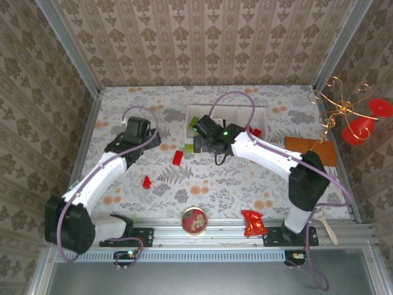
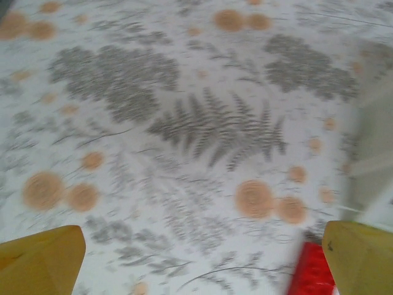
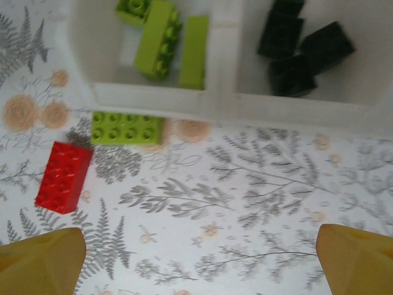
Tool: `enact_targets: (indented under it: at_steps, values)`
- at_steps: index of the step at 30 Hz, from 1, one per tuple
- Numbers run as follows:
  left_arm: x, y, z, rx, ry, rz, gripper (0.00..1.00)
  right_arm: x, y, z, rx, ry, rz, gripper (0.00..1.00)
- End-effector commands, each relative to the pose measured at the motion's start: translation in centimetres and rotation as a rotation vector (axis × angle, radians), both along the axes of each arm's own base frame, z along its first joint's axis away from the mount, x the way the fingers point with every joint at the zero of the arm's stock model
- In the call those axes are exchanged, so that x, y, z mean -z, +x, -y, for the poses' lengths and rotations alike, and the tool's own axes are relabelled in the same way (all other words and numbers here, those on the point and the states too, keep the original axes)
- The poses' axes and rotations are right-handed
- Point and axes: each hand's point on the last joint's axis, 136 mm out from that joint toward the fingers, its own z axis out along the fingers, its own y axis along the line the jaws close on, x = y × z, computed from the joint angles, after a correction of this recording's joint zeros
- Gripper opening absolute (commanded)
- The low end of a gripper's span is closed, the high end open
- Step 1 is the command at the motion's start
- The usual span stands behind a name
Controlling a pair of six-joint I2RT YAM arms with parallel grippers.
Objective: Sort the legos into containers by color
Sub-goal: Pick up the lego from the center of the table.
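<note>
Left end effector [image 2: 201,264]: yellow fingertips wide apart, nothing held. A red lego [image 2: 313,273] lay on the surface just beside its right fingertip. Right end effector [image 3: 202,261]: also spread open and empty. Ahead to its left lay one red brick [image 3: 63,177], long axis pointing toward the tray. Next came one lime-green lego [image 3: 127,128], long axis along the white tray [image 3: 227,104] wall, just beside it. Right arm judged nearer. In the tray: three green legos [image 3: 161,38], about four black legos [image 3: 295,49].

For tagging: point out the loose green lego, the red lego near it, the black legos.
loose green lego [image 3: 127,128]: right wrist, studded top.
red lego [image 3: 63,177]: right wrist, studded top.
black legos [image 3: 291,75]: right wrist, lowest brick.
</note>
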Motion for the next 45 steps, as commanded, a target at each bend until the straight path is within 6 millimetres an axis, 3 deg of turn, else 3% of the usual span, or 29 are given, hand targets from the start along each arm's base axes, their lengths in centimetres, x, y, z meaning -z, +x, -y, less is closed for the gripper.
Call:
enact_targets:
  at_steps: [1, 6, 15, 36, 45]
  values:
    - [0.7, -2.3, -3.4, -0.129, 0.006, 0.004, 1.0, 1.0, -0.5, -2.0, 0.0, -0.038, -0.023, 0.97]
    - [1.8, -4.6, -5.3, -0.185, -0.022, 0.017, 1.0, 2.2, -0.3, -5.8, -0.05, -0.094, -0.015, 0.97]
    - [2.9, -5.3, -5.6, -0.192, -0.037, 0.0, 1.0, 5.7, 0.6, -9.7, -0.072, -0.124, -0.043, 0.95]
    - [4.5, -5.1, -4.8, -0.172, -0.067, -0.035, 1.0, 11.2, 2.2, -13.3, -0.11, -0.172, -0.116, 0.81]
    - [4.8, -5.0, -4.8, -0.174, -0.074, -0.037, 1.0, 12.7, 2.1, -13.7, -0.131, -0.177, -0.155, 0.66]
